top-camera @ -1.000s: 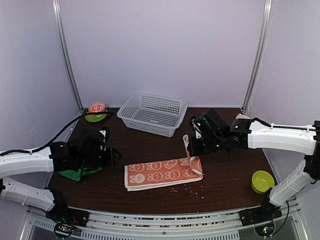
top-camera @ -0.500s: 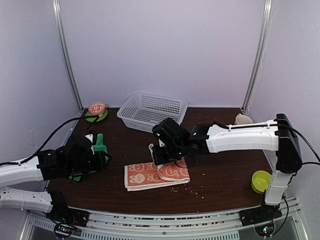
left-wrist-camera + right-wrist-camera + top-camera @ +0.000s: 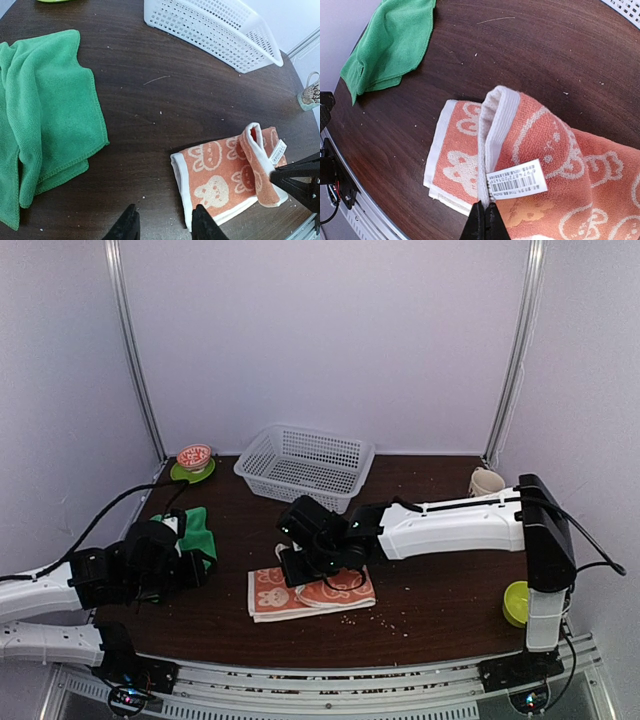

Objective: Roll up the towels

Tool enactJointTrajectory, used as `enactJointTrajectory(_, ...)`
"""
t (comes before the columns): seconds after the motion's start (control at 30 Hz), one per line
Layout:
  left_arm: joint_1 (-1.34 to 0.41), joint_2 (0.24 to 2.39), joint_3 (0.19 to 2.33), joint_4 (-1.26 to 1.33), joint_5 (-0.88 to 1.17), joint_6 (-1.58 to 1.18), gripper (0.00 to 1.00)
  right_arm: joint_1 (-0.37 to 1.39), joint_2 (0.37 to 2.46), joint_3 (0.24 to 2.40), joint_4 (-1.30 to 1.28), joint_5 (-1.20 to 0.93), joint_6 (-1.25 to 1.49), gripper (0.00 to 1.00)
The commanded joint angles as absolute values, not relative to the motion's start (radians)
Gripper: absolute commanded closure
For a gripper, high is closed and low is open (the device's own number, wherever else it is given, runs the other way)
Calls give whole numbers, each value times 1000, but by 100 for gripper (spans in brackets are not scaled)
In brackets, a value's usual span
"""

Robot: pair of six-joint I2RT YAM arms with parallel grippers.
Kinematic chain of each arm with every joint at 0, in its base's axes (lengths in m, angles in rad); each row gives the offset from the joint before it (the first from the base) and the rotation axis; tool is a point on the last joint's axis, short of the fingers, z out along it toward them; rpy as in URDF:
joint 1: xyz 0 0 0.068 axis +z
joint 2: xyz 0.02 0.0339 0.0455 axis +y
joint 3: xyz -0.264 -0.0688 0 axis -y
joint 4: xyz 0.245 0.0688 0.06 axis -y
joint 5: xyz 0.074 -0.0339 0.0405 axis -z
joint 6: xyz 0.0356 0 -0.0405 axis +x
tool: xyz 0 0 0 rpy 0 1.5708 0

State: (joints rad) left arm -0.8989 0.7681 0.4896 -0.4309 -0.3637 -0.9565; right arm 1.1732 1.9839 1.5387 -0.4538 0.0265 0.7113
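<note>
The orange towel (image 3: 312, 592) with white rabbit prints lies near the table's front middle, its right end folded over to the left. My right gripper (image 3: 298, 566) is shut on that folded end's white hem (image 3: 495, 130), just beside a barcode label (image 3: 516, 180); its fingertips (image 3: 485, 220) are pressed together on the cloth. The green towel (image 3: 196, 532) lies crumpled at the left, seen also in the left wrist view (image 3: 45, 115). My left gripper (image 3: 163, 222) hovers open over bare table between the two towels, close to the orange towel's (image 3: 220, 175) left hem, holding nothing.
A white mesh basket (image 3: 305, 467) stands at the back middle. A green saucer with a red item (image 3: 193, 464) sits at the back left, a cup (image 3: 486, 481) at the back right, a green bowl (image 3: 522, 602) at the front right. Crumbs dot the table.
My right arm has swept far to the left, carrying the orange towel's right end over the rest of it. The left arm drew back left, uncovering the green towel.
</note>
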Motion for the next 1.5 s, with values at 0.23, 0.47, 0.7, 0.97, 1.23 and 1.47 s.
enactJointTrajectory(0.23,-903,743,466,-435,-377,-976,63,1195,2046,1653,-506,35,738,100)
enactJointTrajectory(0.47,-903,733,458,-433,-377,-980,63,1202,2069,1680,-517,35,733,100)
enactJointTrajectory(0.7,-903,736,453,-433,-373,-987,63,1209,2114,1730,-537,17,737,100)
enactJointTrajectory(0.97,-903,726,442,-434,-371,-990,63,1216,2159,1775,-548,8,739,100)
enactJointTrajectory(1.23,-904,714,433,-440,-370,-995,63,1222,2194,1814,-557,0,743,100)
enactJointTrajectory(1.47,-902,710,428,-442,-372,-997,63,1227,2199,1829,-569,8,747,100)
